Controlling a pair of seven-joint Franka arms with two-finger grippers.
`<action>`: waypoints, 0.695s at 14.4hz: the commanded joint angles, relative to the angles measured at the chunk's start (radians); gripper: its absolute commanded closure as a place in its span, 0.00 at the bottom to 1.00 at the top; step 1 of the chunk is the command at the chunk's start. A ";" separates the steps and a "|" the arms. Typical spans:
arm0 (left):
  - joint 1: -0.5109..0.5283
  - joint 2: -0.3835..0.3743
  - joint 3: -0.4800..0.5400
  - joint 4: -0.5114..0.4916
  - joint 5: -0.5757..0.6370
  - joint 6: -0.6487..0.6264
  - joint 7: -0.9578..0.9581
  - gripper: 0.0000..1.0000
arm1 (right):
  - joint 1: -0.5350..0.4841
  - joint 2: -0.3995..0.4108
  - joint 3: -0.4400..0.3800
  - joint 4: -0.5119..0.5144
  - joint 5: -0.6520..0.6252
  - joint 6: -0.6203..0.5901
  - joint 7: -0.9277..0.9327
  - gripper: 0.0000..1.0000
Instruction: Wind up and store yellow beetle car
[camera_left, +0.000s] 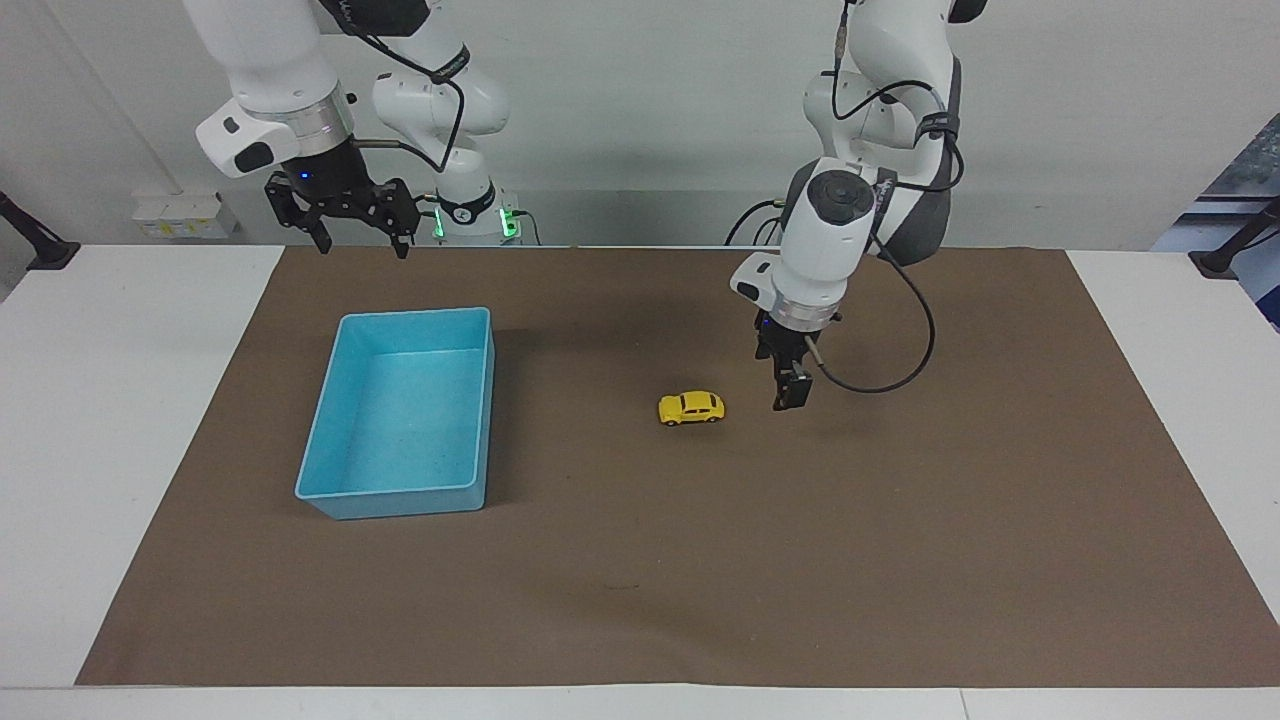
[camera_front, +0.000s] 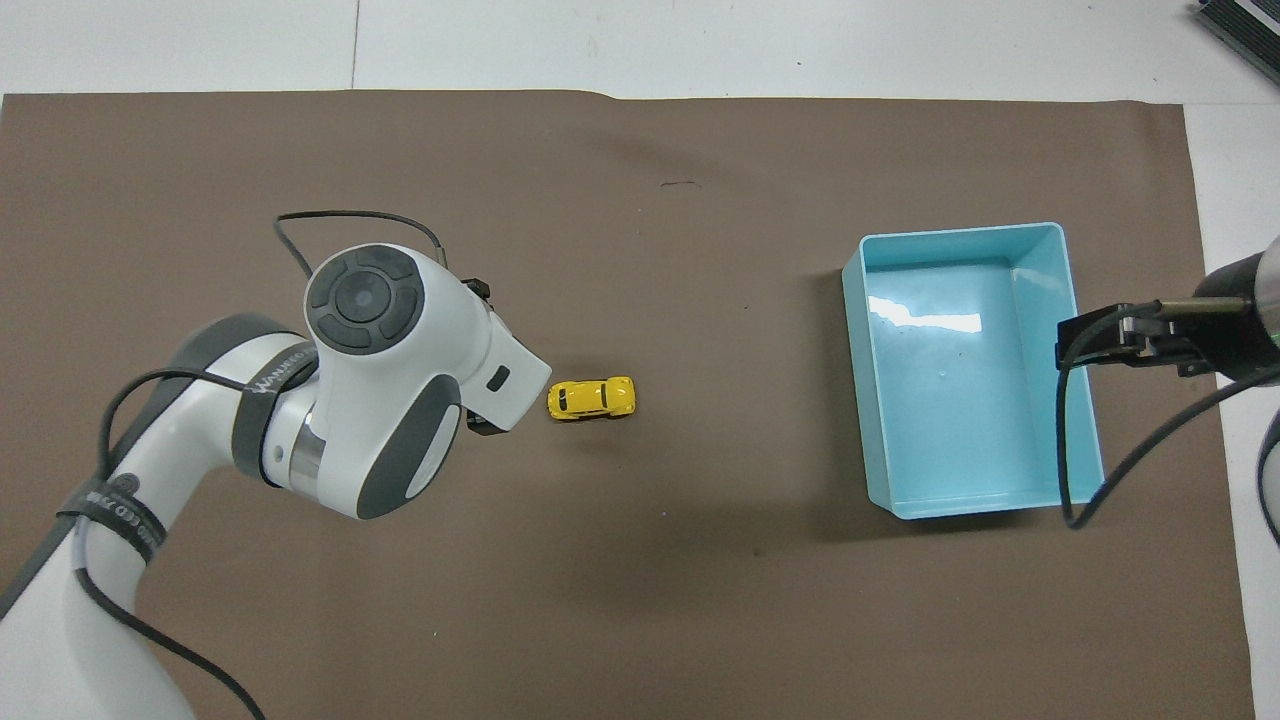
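While the yellow beetle car (camera_left: 691, 408) sits on its wheels mid-mat, untouched, its length runs along the table from one arm's end toward the other. The left gripper (camera_left: 790, 392) hangs low just beside it, toward the left arm's end, not touching; its fingers are spread. Judged step: approach for the pick-up before winding. To do it well, centre over the roof, fingers across the narrow body, and descend straight; the car rolls lengthwise, so any sideways nudge will send it off. The blue bin (camera_left: 345, 452) lies well apart toward the right arm's end, open-topped, bare brown mat (camera_left: 900, 560) between. The right gripper (camera_left: 358, 230) waits, spread, high above the bin's outer long side.
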 joint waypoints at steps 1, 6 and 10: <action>-0.067 -0.005 0.023 -0.060 -0.006 0.081 -0.070 0.00 | -0.013 -0.012 0.007 -0.017 0.018 0.012 -0.014 0.00; -0.113 0.030 0.023 -0.065 -0.004 0.127 -0.164 0.00 | -0.013 -0.012 0.007 -0.017 0.018 0.012 -0.014 0.00; -0.140 0.091 0.023 -0.060 -0.004 0.194 -0.234 0.00 | -0.013 -0.012 0.007 -0.017 0.018 0.012 -0.014 0.00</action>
